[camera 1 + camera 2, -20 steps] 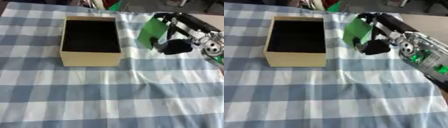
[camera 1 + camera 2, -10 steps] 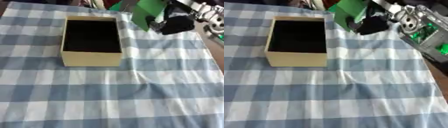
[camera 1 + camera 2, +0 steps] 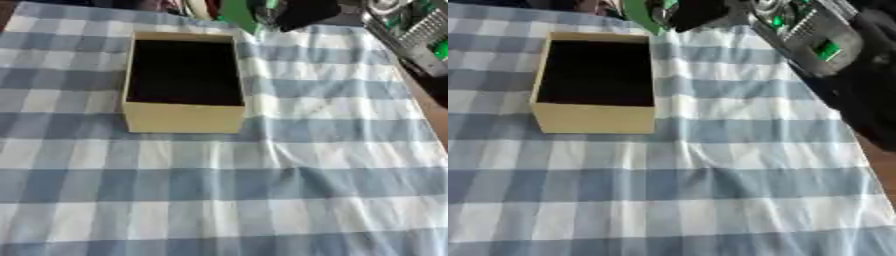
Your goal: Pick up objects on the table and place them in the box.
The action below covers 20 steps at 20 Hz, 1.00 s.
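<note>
Right hand (image 3: 702, 11) lifted higher, clamped on one green object (image 3: 642, 12), one box (image 3: 597, 82).

Right hand (image 3: 697, 11) & green object (image 3: 639, 12) cut off at top edge, blurred.

Two head-mounted stereo views, both looking obliquely down across the table. Shared field: checked cloth (image 3: 262, 200), open box (image 3: 182, 117) at 11 o'clock. Right eye view shows more of the 3 o'clock side.
</note>
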Available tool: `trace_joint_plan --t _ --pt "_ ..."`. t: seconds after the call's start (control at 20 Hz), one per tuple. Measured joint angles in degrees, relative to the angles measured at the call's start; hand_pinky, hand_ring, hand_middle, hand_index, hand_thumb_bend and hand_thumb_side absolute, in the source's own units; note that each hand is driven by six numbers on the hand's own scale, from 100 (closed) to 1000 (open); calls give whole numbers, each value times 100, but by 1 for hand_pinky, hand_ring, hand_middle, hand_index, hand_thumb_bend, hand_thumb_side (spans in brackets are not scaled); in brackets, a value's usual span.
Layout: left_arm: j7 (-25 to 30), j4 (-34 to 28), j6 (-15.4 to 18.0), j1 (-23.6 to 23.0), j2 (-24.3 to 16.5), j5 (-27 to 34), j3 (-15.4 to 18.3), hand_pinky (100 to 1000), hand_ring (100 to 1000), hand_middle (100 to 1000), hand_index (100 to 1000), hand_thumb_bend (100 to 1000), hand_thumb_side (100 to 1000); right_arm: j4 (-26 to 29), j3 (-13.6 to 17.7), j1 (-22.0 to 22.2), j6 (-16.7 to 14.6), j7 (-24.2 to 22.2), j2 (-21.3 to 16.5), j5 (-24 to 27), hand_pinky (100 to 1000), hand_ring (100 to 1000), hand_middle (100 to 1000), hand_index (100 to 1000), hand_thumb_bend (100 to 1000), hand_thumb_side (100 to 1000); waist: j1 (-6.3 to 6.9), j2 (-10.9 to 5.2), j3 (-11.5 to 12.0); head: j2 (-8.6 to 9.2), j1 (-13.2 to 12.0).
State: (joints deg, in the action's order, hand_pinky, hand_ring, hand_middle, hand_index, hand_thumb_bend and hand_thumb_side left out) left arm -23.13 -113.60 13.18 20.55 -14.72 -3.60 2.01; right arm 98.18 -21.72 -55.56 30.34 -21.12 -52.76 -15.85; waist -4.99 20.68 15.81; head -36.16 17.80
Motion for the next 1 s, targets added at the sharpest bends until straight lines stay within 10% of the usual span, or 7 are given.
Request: trace_joint_plan --t 1.0 --pt "44 0 27 117 5 38 -35 719 588 648 743 100 878 -2071 -371 -778 -683 -288 1617 -936 619 482 307 938 100 385 -80 4 175 22 232"
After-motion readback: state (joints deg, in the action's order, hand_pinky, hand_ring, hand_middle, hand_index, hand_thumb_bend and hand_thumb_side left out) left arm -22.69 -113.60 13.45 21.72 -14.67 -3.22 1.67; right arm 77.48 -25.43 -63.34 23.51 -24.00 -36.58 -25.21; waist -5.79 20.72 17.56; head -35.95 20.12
